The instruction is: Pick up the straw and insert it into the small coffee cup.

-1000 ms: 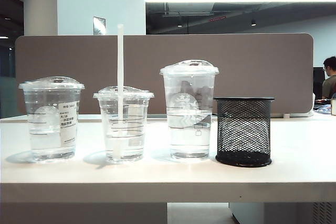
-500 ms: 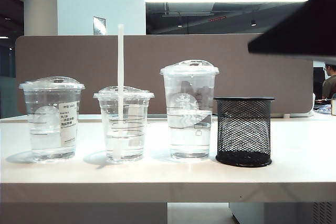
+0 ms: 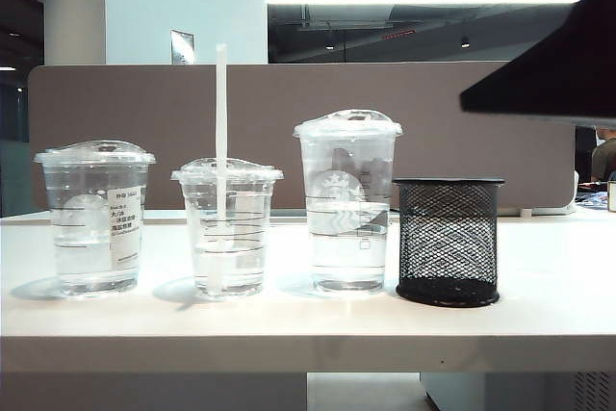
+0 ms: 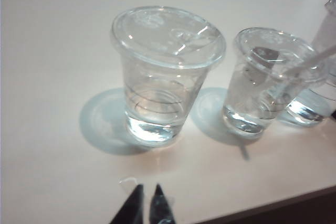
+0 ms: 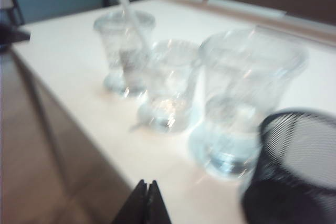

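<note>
the straw (image 3: 221, 141) stands upright in the small coffee cup (image 3: 227, 228), its top rising well above the domed lid, its lower end in the water. beside the small coffee cup on the tabletop (image 3: 308, 320) stand a labelled cup (image 3: 94, 218), a tall cup (image 3: 347, 201) and, beyond that, a mesh holder (image 3: 448, 241); all three cups hold water. the left gripper (image 4: 147, 202), fingers nearly together and holding nothing, hovers near the labelled cup. the right gripper (image 5: 147, 195), fingers together and holding nothing, hangs off the tabletop edge near the mesh holder.

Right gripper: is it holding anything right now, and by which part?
Nothing. The right gripper is shut and empty, off the table's edge; the left gripper is empty too. The straw stands in the small coffee cup.
</note>
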